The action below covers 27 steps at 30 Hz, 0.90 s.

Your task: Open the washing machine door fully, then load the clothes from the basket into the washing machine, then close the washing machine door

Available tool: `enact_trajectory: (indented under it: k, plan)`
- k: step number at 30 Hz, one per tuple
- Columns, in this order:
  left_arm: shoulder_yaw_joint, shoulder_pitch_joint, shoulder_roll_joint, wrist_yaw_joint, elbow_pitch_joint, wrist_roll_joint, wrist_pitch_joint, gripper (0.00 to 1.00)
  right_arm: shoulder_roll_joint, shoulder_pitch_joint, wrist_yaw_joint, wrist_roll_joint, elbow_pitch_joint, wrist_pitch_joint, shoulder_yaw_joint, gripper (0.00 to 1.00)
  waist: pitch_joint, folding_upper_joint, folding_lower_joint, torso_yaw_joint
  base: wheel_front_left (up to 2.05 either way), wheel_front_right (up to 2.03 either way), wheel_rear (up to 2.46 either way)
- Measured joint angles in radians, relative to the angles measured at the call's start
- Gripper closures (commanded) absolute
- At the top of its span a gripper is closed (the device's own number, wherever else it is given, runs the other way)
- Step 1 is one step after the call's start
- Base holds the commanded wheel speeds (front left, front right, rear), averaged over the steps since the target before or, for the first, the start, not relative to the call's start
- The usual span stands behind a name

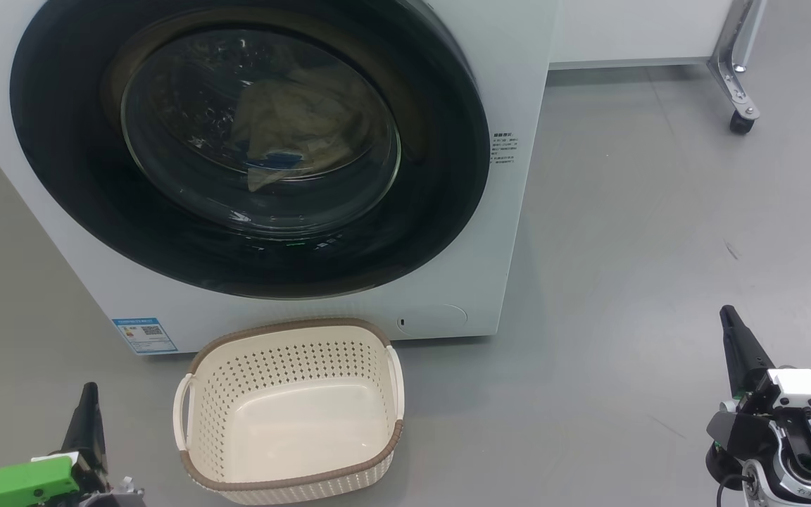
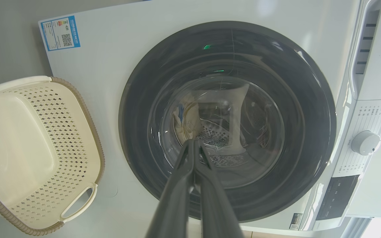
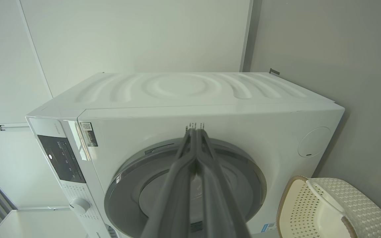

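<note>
The white washing machine (image 1: 518, 105) stands ahead with its round black door (image 1: 82, 190) shut flush against the front. Through the glass window the pale yellow clothes (image 1: 300, 120) lie in the drum, one with a blue band. The cream basket (image 1: 293, 451) sits on the floor right in front of the machine and holds nothing. My left gripper (image 1: 89, 394) is at the lower left, shut, a little left of the basket. My right gripper (image 1: 728, 315) is at the lower right, shut, well clear of the machine. In the left wrist view the fingers (image 2: 193, 143) point at the door (image 2: 144, 82).
Grey floor (image 1: 624, 246) spreads to the right of the machine. A metal leg on a caster (image 1: 740, 120) stands at the back right below a white panel. The control panel and knob (image 2: 364, 142) sit along the machine's top front.
</note>
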<state>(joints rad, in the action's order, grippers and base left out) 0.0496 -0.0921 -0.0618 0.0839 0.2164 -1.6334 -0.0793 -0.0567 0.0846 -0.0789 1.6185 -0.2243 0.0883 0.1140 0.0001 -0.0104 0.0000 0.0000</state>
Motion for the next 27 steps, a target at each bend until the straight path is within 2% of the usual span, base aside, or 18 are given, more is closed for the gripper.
enact_trajectory:
  k: [27]
  plan:
    - [0.001, 0.000, 0.000, 0.000, 0.000, 0.000, -0.001, 1.00, 0.000, 0.000, 0.000, 0.000, 0.000, 0.000, 0.001, 1.00, 0.000, 0.0000, 0.0000, 0.000, 0.00, 0.00, 0.00]
